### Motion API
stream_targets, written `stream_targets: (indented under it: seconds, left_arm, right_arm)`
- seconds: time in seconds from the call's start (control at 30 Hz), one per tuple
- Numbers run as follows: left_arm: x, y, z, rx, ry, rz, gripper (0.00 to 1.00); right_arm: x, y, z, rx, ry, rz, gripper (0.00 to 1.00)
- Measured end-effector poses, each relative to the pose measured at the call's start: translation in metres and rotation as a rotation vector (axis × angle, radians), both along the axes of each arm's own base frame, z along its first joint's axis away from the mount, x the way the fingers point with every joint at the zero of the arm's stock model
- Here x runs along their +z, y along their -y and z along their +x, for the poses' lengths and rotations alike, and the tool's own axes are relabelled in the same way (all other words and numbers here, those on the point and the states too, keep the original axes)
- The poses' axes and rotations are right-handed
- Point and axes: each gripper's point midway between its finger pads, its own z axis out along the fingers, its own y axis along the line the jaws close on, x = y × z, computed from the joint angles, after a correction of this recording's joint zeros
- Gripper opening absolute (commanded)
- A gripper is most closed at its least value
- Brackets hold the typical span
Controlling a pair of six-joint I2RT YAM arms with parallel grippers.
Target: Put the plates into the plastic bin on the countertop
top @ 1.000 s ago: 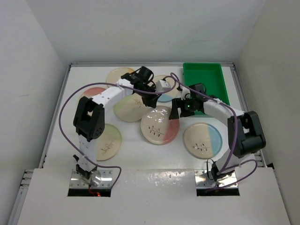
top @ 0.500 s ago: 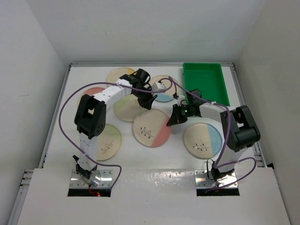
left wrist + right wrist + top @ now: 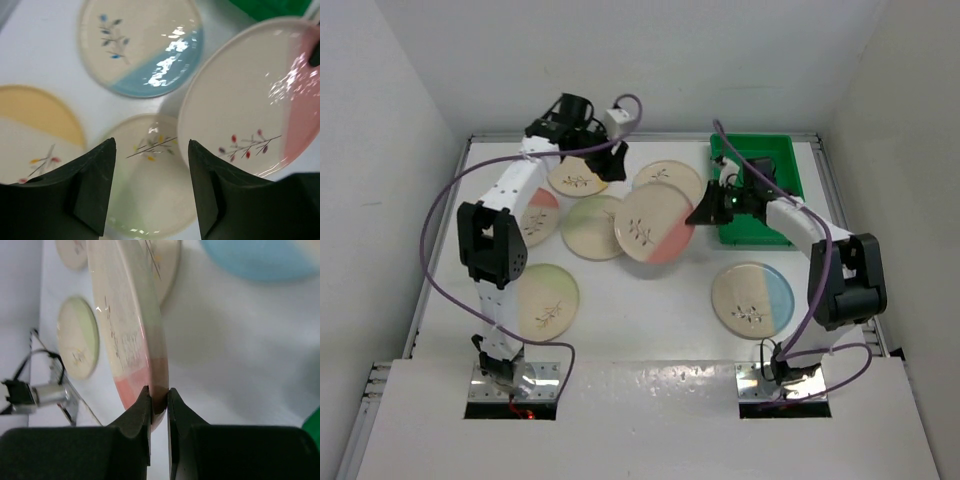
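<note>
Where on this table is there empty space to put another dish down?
Bare: the near middle, between the near-left plate and near-right plate. The green bin looks empty too. Crowded: the far left, packed with plates.

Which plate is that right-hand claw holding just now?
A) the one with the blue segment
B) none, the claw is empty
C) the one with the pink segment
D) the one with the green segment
C: the right gripper is shut on the rim of the pink-segment plate, holding it tilted on edge.
</note>
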Motion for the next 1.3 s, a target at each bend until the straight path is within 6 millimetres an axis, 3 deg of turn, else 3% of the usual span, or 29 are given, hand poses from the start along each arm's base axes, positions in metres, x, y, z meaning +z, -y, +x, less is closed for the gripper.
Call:
stream_targets:
  seconds: [0.17, 0.27, 0.4, 0.53, 0.63, 0.7, 0.9, 1.03, 1.17, 1.2, 1.23, 1.3]
  left_arm:
    - [0.028, -0.071, 0.031, 0.169, 0.053, -0.010, 0.62]
    - [0.035, -0.129, 0.043, 0.315, 0.085, 0.044, 0.61]
    - [0.034, -0.196, 0.037, 0.491, 0.076, 0.105, 0.61]
    - [0.021, -0.240, 0.016, 0.612, 0.023, 0.131, 0.61]
    - [0.011, -0.251, 0.003, 0.649, -0.012, 0.140, 0.61]
    - [0.005, -0.254, -0.003, 0.659, -0.028, 0.147, 0.61]
    - [-0.011, -0.257, -0.009, 0.669, -0.062, 0.158, 0.60]
    - [-0.017, -0.256, -0.012, 0.671, -0.079, 0.150, 0.60]
    - [-0.023, -0.250, -0.014, 0.660, -0.093, 0.148, 0.60]
    - [-0.025, -0.248, -0.015, 0.654, -0.096, 0.151, 0.60]
    - [-0.028, -0.244, -0.016, 0.645, -0.099, 0.155, 0.60]
    - [-0.032, -0.231, -0.018, 0.612, -0.105, 0.163, 0.60]
  right_arm:
    - [0.055, 0.011, 0.051, -0.122, 0.103, 0.095, 0.00]
    - [0.082, 0.035, 0.080, -0.246, 0.141, 0.163, 0.00]
    - [0.091, 0.107, 0.115, -0.547, 0.125, 0.206, 0.00]
    - [0.072, 0.201, 0.130, -0.914, 0.079, 0.249, 0.00]
    - [0.050, 0.258, 0.132, -1.127, 0.053, 0.188, 0.00]
    - [0.036, 0.270, 0.132, -1.189, 0.034, 0.146, 0.00]
    - [-0.007, 0.262, 0.131, -1.233, -0.077, 0.041, 0.00]
    - [-0.028, 0.257, 0.141, -1.232, -0.118, 0.000, 0.00]
    - [-0.035, 0.254, 0.155, -1.221, -0.135, -0.010, 0.38]
    - [-0.033, 0.254, 0.157, -1.215, -0.130, -0.019, 0.53]
    - [-0.031, 0.253, 0.157, -1.208, -0.126, -0.028, 0.58]
    - [-0.028, 0.250, 0.156, -1.187, -0.119, -0.064, 0.87]
